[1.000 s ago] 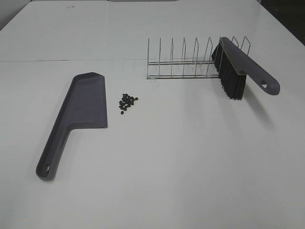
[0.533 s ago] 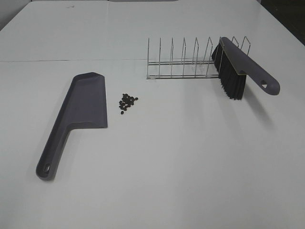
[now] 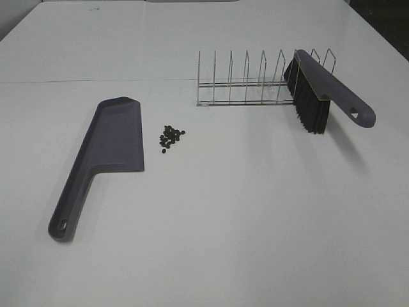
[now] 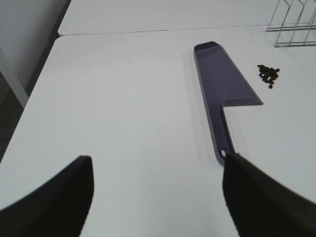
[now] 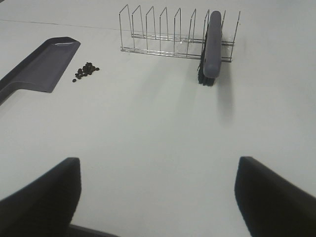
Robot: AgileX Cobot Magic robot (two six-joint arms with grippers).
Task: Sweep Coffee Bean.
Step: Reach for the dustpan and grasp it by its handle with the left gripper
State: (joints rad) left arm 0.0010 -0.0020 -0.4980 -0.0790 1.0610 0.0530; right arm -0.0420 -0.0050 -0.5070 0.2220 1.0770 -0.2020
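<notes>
Now the brush [image 5: 213, 42], past the coffee bean [image 5: 86, 70] in the rack [image 5: 158, 34], points its handle at the nearer, spread right end effector [image 5: 157, 162].

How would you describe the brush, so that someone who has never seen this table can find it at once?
On the white table stands a wire rack at the far side. The brush leans in its right end, grey handle above and black bristles below. Only it has bristles; the grey dustpan lies flat.
</notes>
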